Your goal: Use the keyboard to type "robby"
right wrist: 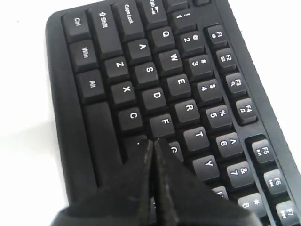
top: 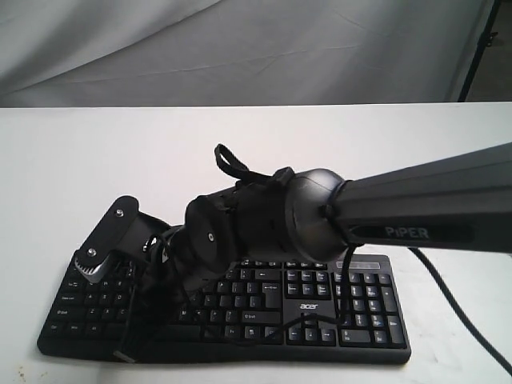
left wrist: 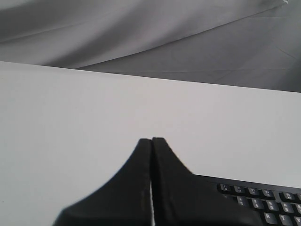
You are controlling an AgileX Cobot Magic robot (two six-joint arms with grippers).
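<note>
The black acer keyboard (top: 360,312) lies at the near edge of the white table. My right arm (top: 320,212) reaches across it toward its left half. In the right wrist view my right gripper (right wrist: 153,142) is shut with nothing in it. Its tips sit low over the letter keys (right wrist: 141,70), just below F (right wrist: 164,121) and beside G (right wrist: 175,149), covering the key after C. My left gripper (left wrist: 152,140) is shut and empty, pointing out over bare table, with the keyboard's function-key corner (left wrist: 263,202) beside it.
A black arm part with a silver knurled ring (top: 108,244) hangs over the keyboard's left end. A black cable (top: 448,296) runs off the keyboard's right side, and thin wires loop over its lower keys (top: 308,320). Grey cloth (top: 240,48) backs the table.
</note>
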